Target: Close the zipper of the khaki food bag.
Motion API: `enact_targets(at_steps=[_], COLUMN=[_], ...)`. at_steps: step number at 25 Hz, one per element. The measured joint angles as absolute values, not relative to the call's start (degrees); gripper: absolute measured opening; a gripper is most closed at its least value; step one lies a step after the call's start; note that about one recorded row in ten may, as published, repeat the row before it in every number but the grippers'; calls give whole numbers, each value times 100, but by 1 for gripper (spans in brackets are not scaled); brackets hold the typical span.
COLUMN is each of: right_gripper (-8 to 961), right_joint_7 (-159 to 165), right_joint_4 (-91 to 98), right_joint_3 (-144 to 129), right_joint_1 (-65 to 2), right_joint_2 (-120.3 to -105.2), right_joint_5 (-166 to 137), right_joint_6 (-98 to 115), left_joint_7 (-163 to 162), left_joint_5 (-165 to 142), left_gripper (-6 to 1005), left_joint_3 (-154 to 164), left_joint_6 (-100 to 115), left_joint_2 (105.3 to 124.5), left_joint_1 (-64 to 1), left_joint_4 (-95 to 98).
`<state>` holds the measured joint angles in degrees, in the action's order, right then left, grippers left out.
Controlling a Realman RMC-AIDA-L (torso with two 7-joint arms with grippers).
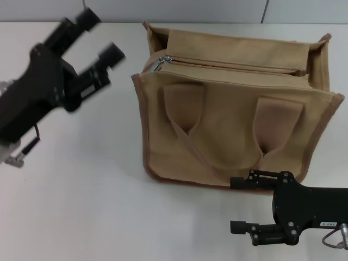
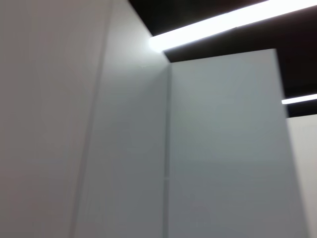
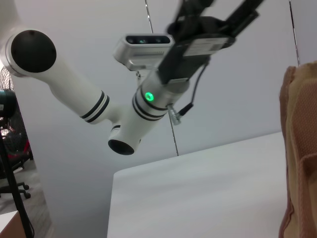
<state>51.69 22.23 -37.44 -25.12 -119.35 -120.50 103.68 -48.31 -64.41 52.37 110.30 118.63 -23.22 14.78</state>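
The khaki food bag (image 1: 228,130) stands on the white table, one handle hanging down the front. The zipper (image 1: 234,66) runs along its top. The silver slider (image 1: 163,61) sits at the bag's left end. My left gripper (image 1: 100,37) is open, raised above the table to the left of the bag and a short way from the slider. My right gripper (image 1: 237,205) is open and empty, low over the table in front of the bag's right corner, fingers pointing left. The right wrist view shows the bag's edge (image 3: 299,148) and my left arm (image 3: 148,99).
The white table (image 1: 81,206) spreads to the left and front of the bag. A grey wall runs behind it (image 1: 190,11). The left wrist view shows only wall panels (image 2: 223,148) and a ceiling light (image 2: 213,25).
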Motion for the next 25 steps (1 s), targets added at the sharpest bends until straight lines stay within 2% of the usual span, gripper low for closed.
enact_targets(at_steps=[9,15,25], right_gripper=[783,782,782], right_joint_7=[5169,5169,5178], right_joint_4=[2223,2224,2224], right_joint_3=[-3744,-3744,-3735], right_joint_1=[-2496,-2479,-2488], right_joint_2=[-11935,-11929,-11917], right_joint_5=[-12048,-12048,-12048], right_joint_6=[10350,10341,10339], left_joint_7=[-4399,-4337,-3710], left_joint_5=[-6244,-7080,-7734], left_gripper=[805,802,797], left_joint_3=[5248,5264,5279], left_joint_6=[9104,8873,8768], left_joint_2=[11715,11581,11784], left_joint_1=[-2156,-2039,-2165], left_joint_4=[1582,1728,2022])
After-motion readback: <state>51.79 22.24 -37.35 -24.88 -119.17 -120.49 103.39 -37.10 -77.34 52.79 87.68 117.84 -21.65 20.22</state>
